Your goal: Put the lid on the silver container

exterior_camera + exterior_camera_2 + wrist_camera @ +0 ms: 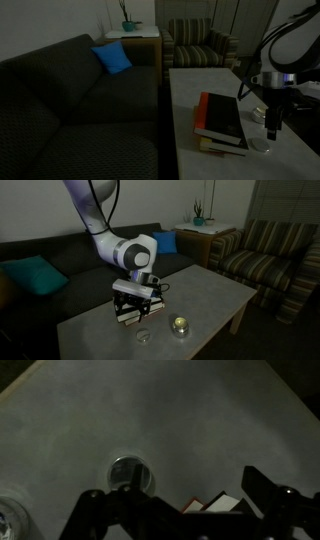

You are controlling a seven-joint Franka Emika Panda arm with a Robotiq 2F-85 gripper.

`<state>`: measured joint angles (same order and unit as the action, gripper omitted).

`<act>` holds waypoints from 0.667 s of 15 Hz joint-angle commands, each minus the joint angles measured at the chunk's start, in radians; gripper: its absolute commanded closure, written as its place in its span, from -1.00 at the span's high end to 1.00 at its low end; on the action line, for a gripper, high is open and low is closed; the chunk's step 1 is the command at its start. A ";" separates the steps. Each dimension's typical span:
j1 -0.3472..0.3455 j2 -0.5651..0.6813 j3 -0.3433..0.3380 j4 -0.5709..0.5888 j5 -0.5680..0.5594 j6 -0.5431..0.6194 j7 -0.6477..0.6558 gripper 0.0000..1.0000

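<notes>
The lid (pixel 145 336) is a flat pale disc on the grey table, in front of the book stack. In the wrist view it shows as a thin-rimmed ring (pixel 128 475). It also shows in an exterior view (pixel 262 143). The silver container (pixel 180 326) is a small shiny tin standing beside the lid, apart from it. Its edge shows at the lower left of the wrist view (pixel 8 520). My gripper (pixel 140 302) hangs over the bare table beside the books, open and empty. It also shows in the other views (pixel 272 128) (pixel 175 500).
A red-and-black book stack (pixel 220 120) lies on the table (pixel 215 290) beside the gripper (pixel 128 312). A dark sofa (pixel 70 100) with a blue cushion runs along one side. A striped armchair (pixel 265 245) stands past the table's end.
</notes>
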<state>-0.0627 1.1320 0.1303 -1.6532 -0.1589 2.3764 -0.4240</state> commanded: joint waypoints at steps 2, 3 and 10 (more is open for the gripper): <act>-0.013 0.145 0.001 0.128 0.065 -0.030 0.048 1.00; -0.018 0.172 0.004 0.147 0.072 -0.030 0.049 1.00; -0.013 0.278 -0.012 0.234 0.134 0.026 0.170 1.00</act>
<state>-0.0778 1.3769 0.1251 -1.4630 -0.0560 2.3877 -0.2989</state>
